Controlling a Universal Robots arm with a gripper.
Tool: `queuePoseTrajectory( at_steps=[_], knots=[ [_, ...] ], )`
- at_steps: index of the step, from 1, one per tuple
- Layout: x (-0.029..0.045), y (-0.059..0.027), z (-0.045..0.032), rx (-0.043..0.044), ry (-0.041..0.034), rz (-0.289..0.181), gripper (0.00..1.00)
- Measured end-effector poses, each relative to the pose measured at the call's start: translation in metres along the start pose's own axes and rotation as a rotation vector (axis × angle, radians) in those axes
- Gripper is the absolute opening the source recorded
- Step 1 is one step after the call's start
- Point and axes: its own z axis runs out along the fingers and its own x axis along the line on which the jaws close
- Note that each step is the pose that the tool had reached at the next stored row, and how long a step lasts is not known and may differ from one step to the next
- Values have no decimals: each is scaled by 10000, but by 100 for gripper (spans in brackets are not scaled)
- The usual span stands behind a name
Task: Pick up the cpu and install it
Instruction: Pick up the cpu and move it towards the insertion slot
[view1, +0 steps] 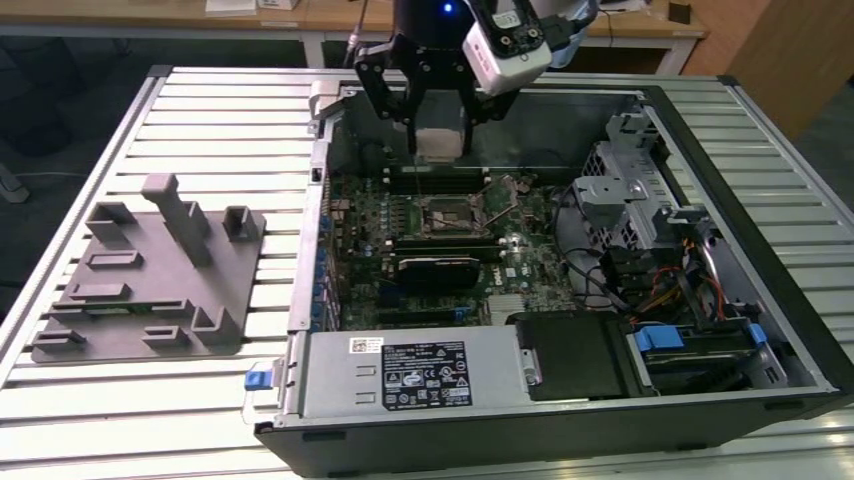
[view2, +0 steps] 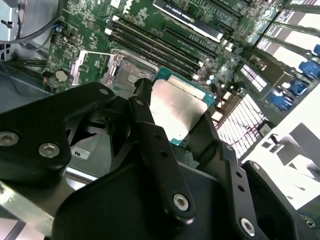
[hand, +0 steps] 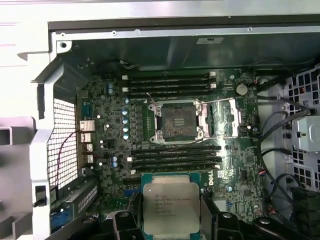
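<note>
Black gripper (view1: 438, 152), bolted link fingers (view2: 150, 135), jaws clamped on two opposite edges of the cpu (view1: 438, 138): flat square chip, matte silvery lid, thin greenish rim. Cpu hung in the air inside the open metal computer case (view1: 574, 125), above the green motherboard (view1: 527, 265), not touching it. First wrist view showed the lid face-on and the empty socket (hand: 179, 120), a dark square in a shiny metal frame, apart from the chip with black memory slots (hand: 172, 160) between. Second wrist view showed the lid's dull sheen and finger bolts close up. Exterior view added a grey moulded fixture (view1: 147, 280) on the ribbed metal table (view1: 227, 130).
</note>
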Motion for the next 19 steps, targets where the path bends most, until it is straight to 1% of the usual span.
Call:
queuePoseTrajectory(
  at_steps=[5,9,12,19],
  knots=[
    [-22,62,80,42,87,1,55],
    [-38,114,140,48,144,5,55],
    [-46,139,183,51,160,3,55],
    [-63,179,286,52,164,4,55]
  ],
)
